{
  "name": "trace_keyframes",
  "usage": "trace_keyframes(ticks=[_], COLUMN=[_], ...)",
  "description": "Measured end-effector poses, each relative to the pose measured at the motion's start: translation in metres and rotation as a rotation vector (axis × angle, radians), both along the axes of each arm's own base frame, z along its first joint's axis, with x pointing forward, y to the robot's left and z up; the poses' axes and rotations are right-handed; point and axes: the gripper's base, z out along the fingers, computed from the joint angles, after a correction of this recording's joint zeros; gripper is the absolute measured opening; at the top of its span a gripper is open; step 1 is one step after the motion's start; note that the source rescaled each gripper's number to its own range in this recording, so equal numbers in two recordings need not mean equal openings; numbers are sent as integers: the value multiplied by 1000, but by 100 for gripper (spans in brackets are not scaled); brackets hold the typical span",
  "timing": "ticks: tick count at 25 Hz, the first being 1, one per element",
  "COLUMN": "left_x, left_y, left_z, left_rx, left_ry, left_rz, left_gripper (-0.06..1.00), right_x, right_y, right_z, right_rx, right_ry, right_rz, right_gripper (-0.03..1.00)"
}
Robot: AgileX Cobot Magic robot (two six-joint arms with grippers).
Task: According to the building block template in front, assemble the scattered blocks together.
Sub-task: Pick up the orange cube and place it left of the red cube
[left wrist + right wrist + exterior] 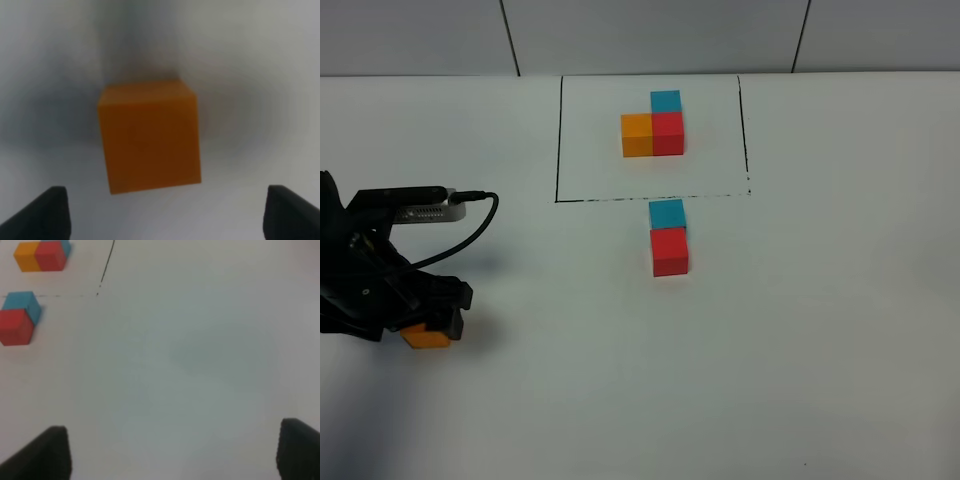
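**Orange cube bracketed but not gripped: slip and knock risks ahead**

In the exterior high view, the building block template [655, 122] is seen at 12 o'clock on the tabletop [820, 350], inside a drawn black frame [559, 140]. In it, blue is set at 12 o'clock of red and orange at 9 o'clock of red. Just outside the frame, at its 6 o'clock, the loose blue cube [667, 213] and loose red cube [670, 251] are set touching, blue at 12 o'clock of red, as in the template. The loose orange cube [425, 338] is found well apart, at about 8 o'clock of that pair, under the left gripper [432, 322].

In the left wrist view, the jaws are spread wide with the orange cube ahead of and between them, touched by neither; nothing is held. The right gripper [175, 455] is likewise wide open and empty over bare tabletop.

The cube appears slightly askew to the jaws, so a closing squeeze could twist it or push it out. The view is blurred and depth cannot be judged; a shallow grip could be lost in transit. At placement, at 9 o'clock of the red cube, a careless approach could shove the finished pair out of line.
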Motion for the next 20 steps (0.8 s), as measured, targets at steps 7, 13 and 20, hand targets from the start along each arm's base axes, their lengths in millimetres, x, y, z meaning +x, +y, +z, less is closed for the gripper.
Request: trace_keyframes(ticks=[7,13,20], left_x=[8,10,12], left_y=[-1,-1,-2], left_z=[-13,-30,-28], left_rx=[0,10,12], left_ry=[-16,26,52], left_rz=[45,56,52], left_gripper=[77,67,0], right_x=[0,0,0], right_y=[0,0,0], right_z=[0,0,0], right_rx=[0,0,0], right_ry=[0,-1,0], right_rz=[0,0,0], right_gripper=[68,68,68])
